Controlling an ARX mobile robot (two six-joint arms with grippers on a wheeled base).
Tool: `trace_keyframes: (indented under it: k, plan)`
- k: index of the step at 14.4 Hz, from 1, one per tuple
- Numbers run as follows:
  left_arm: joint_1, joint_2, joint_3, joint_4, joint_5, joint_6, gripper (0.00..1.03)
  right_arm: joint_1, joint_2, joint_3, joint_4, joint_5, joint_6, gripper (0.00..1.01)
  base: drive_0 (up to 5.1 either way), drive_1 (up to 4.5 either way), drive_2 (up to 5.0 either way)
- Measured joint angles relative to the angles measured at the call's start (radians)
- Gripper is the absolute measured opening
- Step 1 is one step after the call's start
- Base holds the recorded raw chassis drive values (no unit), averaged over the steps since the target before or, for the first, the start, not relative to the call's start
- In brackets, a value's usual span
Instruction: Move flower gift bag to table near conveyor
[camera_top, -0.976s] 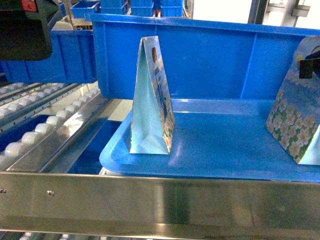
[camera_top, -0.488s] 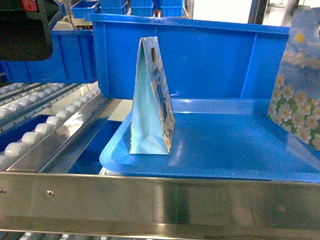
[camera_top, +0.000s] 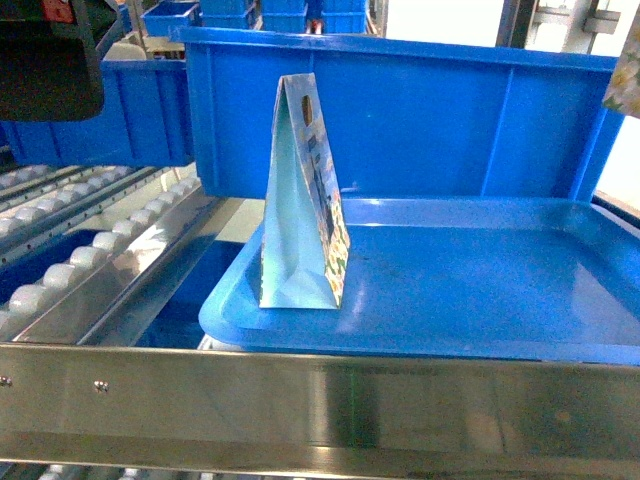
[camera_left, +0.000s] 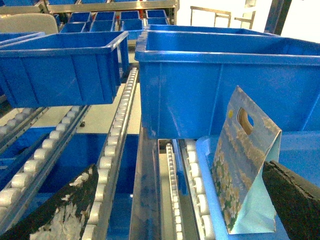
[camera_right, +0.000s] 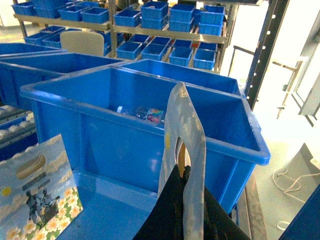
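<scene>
Lifted: flower bag (camera_right: 186, 145) leaves tray (camera_top: 480, 290), right gripper (camera_right: 184, 172) pinching its handle | left gripper (camera_left: 170, 200) fingers spread, idle | next: carry to table

No lettering, number or brand can be read anywhere. The standing gift bag (camera_right: 40, 200) on the blue tray (camera_top: 480, 290) carries printed flowers and small figures, but any wording there is too blurred to make out.

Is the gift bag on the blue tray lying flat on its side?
No, the gift bag stands upright on the blue tray.
</scene>
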Motion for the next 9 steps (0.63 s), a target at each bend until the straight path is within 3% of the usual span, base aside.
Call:
trace_keyframes:
  k: [2, 6, 8, 9]
  plan:
    - [0.000, 0.000, 0.000, 0.000, 0.000, 0.000, 0.98, -0.047, -0.043, 0.021, -0.028, -0.050, 0.018, 0.02, 0.0, 0.00, 0.0]
    - [0.000, 0.000, 0.000, 0.000, 0.000, 0.000, 0.98, -0.199, -0.186, 0.028, -0.059, -0.206, 0.071, 0.02, 0.0, 0.00, 0.0]
    - [0.000, 0.001, 0.000, -0.004, 0.002, 0.000, 0.98, -0.205, -0.187, 0.028, -0.057, -0.209, 0.072, 0.02, 0.0, 0.00, 0.0]
    - [0.000, 0.005, 0.024, -0.063, 0.035, 0.000, 0.98, -0.205, -0.187, 0.027, -0.057, -0.209, 0.074, 0.02, 0.0, 0.00, 0.0]
